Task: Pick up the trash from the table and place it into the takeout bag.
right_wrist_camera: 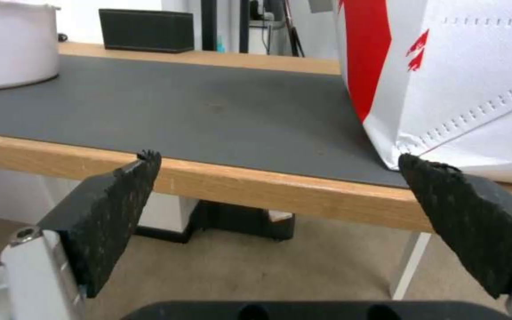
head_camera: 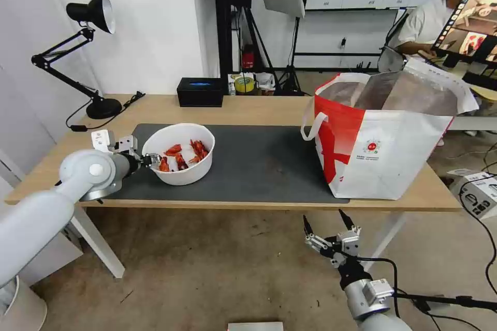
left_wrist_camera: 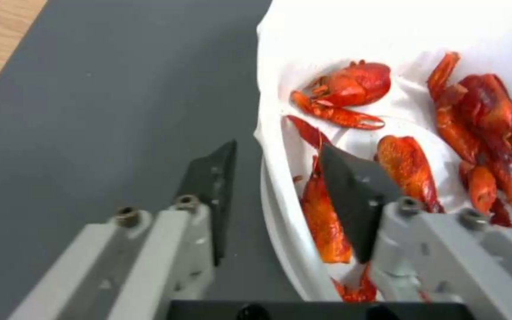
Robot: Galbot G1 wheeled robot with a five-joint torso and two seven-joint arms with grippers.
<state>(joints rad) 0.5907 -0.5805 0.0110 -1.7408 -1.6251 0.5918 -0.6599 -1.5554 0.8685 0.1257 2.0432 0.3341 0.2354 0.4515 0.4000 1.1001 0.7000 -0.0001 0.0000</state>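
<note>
Open mat in the middle, blocked at both ends.

The mat (head_camera: 259, 163) between the bowl (head_camera: 179, 153) on the left and the takeout bag (head_camera: 380, 139) on the right is bare, a wide lane from the near table (head_camera: 269, 205) edge to the far side. The left gripper (head_camera: 150, 160) straddles the bowl's near-left rim, one finger outside on the mat, one inside among the shells (left_wrist_camera: 351, 95). The bag's mouth is open upward, its tall walls block the right end, and a loop handle (head_camera: 312, 125) hangs toward the lane. Far edge: black box (head_camera: 200, 91); desk lamp (head_camera: 85, 46) at far left. The right gripper (head_camera: 331, 223), fingers spread, sits below the near edge in free space.
</note>
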